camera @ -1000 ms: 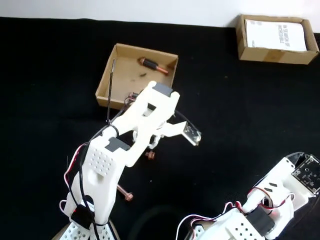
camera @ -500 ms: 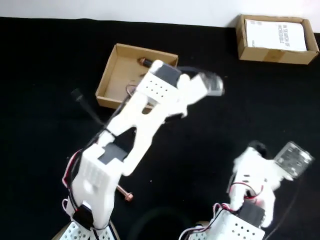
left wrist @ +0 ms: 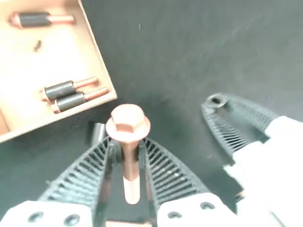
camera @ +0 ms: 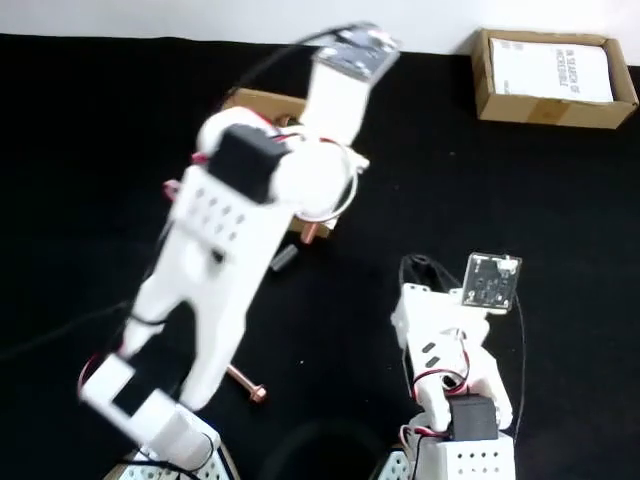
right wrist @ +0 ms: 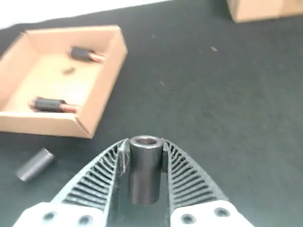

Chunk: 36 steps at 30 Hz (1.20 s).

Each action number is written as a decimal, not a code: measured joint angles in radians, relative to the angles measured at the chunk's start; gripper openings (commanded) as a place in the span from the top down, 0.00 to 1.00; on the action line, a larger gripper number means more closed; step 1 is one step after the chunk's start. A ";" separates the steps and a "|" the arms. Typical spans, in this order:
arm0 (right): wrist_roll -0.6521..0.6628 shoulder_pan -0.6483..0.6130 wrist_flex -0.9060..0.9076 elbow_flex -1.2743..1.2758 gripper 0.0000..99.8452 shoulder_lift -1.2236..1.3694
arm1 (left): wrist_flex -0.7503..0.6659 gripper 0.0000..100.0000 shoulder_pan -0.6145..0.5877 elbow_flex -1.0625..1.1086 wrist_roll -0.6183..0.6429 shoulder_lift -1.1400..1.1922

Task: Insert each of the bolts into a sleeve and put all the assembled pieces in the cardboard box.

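Left pincer [left wrist: 128, 147] clamped on bolt [left wrist: 128, 124], head poking past the tips, near cardboard box [left wrist: 97, 52] corner. Right pincer [right wrist: 144, 144] grips sleeve [right wrist: 144, 175], open end at tips, above table [right wrist: 213, 94].

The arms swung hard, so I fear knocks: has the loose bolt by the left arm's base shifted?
No. The loose bolt lies at the same spot and angle, equally far from the booklet box.

High camera looks down over the table [camera: 520, 200]; wrist cameras sit close, both facing the box [left wrist: 47, 56].
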 measured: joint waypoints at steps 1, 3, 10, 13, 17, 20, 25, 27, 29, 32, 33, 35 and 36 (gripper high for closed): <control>0.000 -0.014 -0.017 0.000 0.99 0.000 | 0.000 0.99 0.000 0.000 0.020 -0.040; 0.006 -0.044 -0.037 0.000 0.99 0.000 | 0.000 0.99 0.000 0.018 0.034 -0.133; 0.006 -0.161 -0.044 0.000 0.99 0.000 | 0.000 0.99 -0.002 0.281 0.037 -0.511; 0.006 -0.215 -0.044 0.000 0.99 0.000 | -0.026 0.99 -0.002 0.448 0.037 -0.655; 0.006 -0.239 -0.044 0.000 0.99 0.000 | -0.210 0.99 -0.003 0.709 0.044 -0.783; 0.006 -0.241 -0.044 0.000 0.99 0.000 | -0.433 0.99 -0.023 0.924 0.046 -0.844; 0.006 -0.241 -0.044 0.000 0.99 0.000 | -0.921 0.99 -0.032 1.278 0.046 -0.881; 0.006 -0.241 -0.044 0.000 0.99 0.000 | -1.103 0.99 -0.026 1.402 0.048 -0.881; 0.006 -0.241 -0.046 0.000 0.99 0.000 | -1.234 0.99 0.005 1.484 0.048 -0.881; 0.006 -0.241 -0.046 0.000 0.99 0.000 | -1.323 0.99 0.060 1.560 0.048 -0.881; 0.006 -0.241 -0.046 0.000 0.99 0.000 | -1.341 0.99 0.075 1.580 0.048 -0.879; 0.006 -0.241 -0.046 -0.003 0.99 0.000 | -1.370 0.99 0.089 1.593 0.049 -0.858; 0.006 -0.241 -0.046 -0.012 0.99 0.000 | -1.382 0.99 0.089 1.593 0.049 -0.841</control>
